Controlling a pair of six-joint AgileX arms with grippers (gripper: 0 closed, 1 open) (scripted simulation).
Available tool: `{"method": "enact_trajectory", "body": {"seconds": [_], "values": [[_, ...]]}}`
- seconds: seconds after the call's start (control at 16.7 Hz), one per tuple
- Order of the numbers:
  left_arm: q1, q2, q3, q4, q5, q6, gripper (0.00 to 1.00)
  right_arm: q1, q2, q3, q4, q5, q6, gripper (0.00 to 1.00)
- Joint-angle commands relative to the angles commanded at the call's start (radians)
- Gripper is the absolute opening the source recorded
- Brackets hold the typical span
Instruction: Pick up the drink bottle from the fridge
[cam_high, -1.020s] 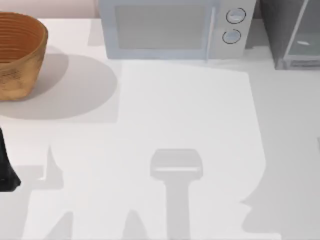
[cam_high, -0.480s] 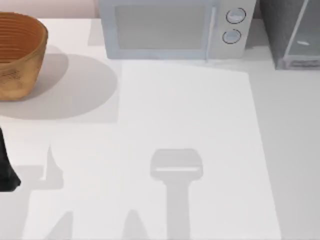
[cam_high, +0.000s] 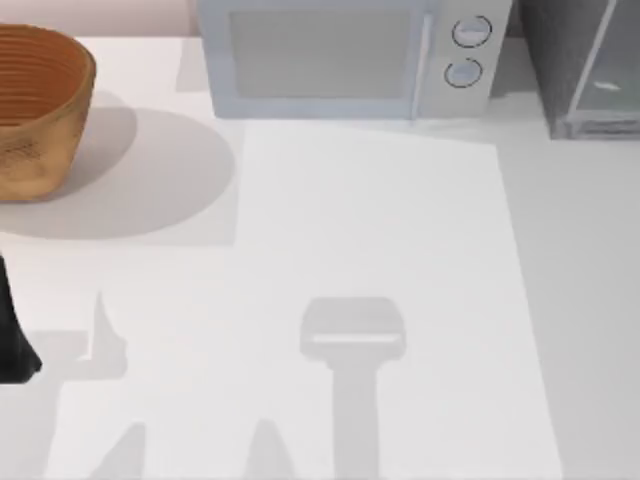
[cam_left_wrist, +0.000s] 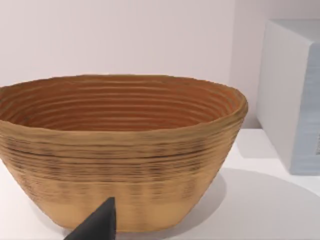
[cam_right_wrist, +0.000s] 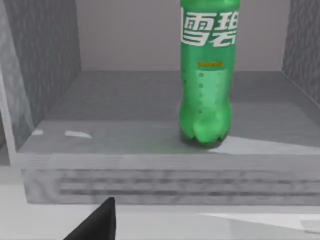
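Drink bottle (cam_right_wrist: 206, 75) stood upright on the fridge (cam_right_wrist: 150, 150) floor; right gripper state indeterminate, and a skewed approach risked toppling it

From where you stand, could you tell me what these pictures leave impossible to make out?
- Drink bottle: cap and neck cut off by the right wrist view's edge.
- Fridge: cut off by the top view's corner, so its inside is unseen there.
- Left pincer: one dark tip showing, so its opening is unclear.

Drink bottle (cam_right_wrist: 205, 95) glossy translucent plastic — basket (cam_left_wrist: 120, 150) ribbed woven.
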Motion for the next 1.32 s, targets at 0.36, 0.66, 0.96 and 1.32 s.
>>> {"method": "enact_trajectory", "body": {"seconds": [0.36,0.66,0.96,1.32], "values": [[0.0,0.0,0.0,0.0,0.0,0.0,1.0,0.098,0.153,0.344,-0.173,0.108,-0.005,1.0],[0.0,0.0,0.0,0.0,0.0,0.0,1.0,0.192,0.275,0.639,-0.35,0.209,-0.01,1.0],[0.0,0.0,0.0,0.0,0.0,0.0,1.0,0.216,0.296,0.692,-0.394,0.235,-0.011,1.0],[0.0,0.0,0.0,0.0,0.0,0.0,1.0,0.223,0.336,0.762,-0.428,0.242,-0.012,1.0]]}}
